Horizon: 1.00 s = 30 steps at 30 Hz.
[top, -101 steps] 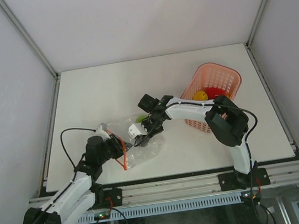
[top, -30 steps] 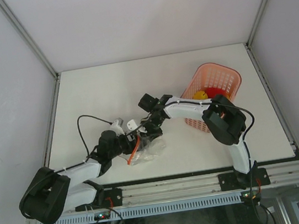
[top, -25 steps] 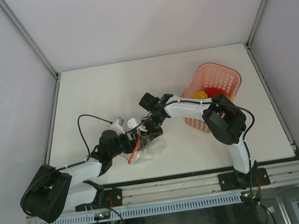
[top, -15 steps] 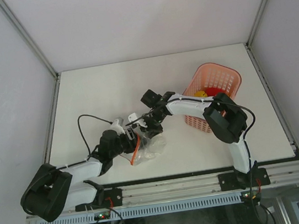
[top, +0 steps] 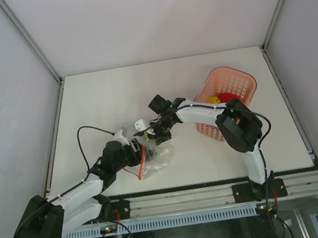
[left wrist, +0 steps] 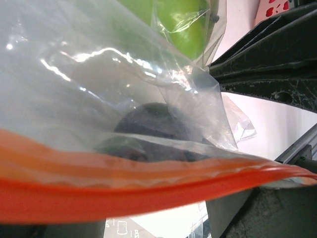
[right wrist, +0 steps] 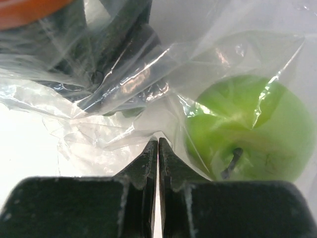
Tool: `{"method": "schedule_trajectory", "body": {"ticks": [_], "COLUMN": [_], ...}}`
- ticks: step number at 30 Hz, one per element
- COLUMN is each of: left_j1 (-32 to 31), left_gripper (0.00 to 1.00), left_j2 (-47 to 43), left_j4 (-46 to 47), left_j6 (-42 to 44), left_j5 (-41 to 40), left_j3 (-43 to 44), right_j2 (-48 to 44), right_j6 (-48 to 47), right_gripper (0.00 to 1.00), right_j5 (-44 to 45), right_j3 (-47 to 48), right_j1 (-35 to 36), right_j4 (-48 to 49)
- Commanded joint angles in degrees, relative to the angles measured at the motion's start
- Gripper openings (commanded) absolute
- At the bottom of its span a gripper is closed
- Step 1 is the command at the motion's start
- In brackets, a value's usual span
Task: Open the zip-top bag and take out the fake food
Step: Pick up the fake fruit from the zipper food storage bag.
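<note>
Partway through. Red and yellow fake food (top: pixel 220 99) already in pink basket (top: pixel 243 83), far right. Green apple (right wrist: pixel 242 134) and dark pieces (left wrist: pixel 148 119) left inside zip-top bag (top: pixel 153 160), near middle of worktop (top: pixel 97 98). Right claw (right wrist: pixel 157 145) clenched, apparently pinching bag film. Left claw (top: pixel 134 151) at the orange zip, grip impossible to tell.

No text, label or number is clear enough to read.

Before me the zip-top bag (top: pixel 154 158) lies crumpled, clear and crinkly, its orange-red zip strip (left wrist: pixel 124 191) along its nine o'clock edge. Inside I see a light green apple (right wrist: pixel 242 134) and a blackish piece (left wrist: pixel 148 119). At two o'clock, well apart, sit yellow and red pieces (top: pixel 220 99).
</note>
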Motion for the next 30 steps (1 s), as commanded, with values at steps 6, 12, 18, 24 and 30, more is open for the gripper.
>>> {"method": "schedule_trajectory", "body": {"ticks": [6, 12, 18, 24, 30], "left_j1": [-0.2, 0.3, 1.2, 1.4, 1.4], "left_gripper": [0.56, 0.56, 0.57, 0.60, 0.60], "left_j2": [-3.8, -10.8, -17.0, -18.0, -17.1], "left_j4": [-8.5, -10.7, -16.5, -18.6, -17.9], "left_j6": [-1.9, -5.4, -7.5, -7.8, -7.3], "left_j5": [-3.3, -3.6, -4.5, -4.3, -3.8], "left_j3": [-0.6, -2.3, -2.9, -3.9, -4.0], "right_j2": [1.3, 1.9, 1.6, -3.0, -10.3], "right_j6": [0.8, 0.7, 0.9, 0.7, -4.6], "right_gripper": [0.00, 0.00, 0.00, 0.14, 0.46], "right_j5": [3.4, 5.6, 5.5, -0.2, -11.6], "right_j3": [3.5, 3.8, 4.3, 4.2, -0.8], "right_j1": [1.3, 1.1, 0.9, 0.6, 0.8], "right_j4": [1.7, 1.3, 0.8, -0.2, 0.1]}}
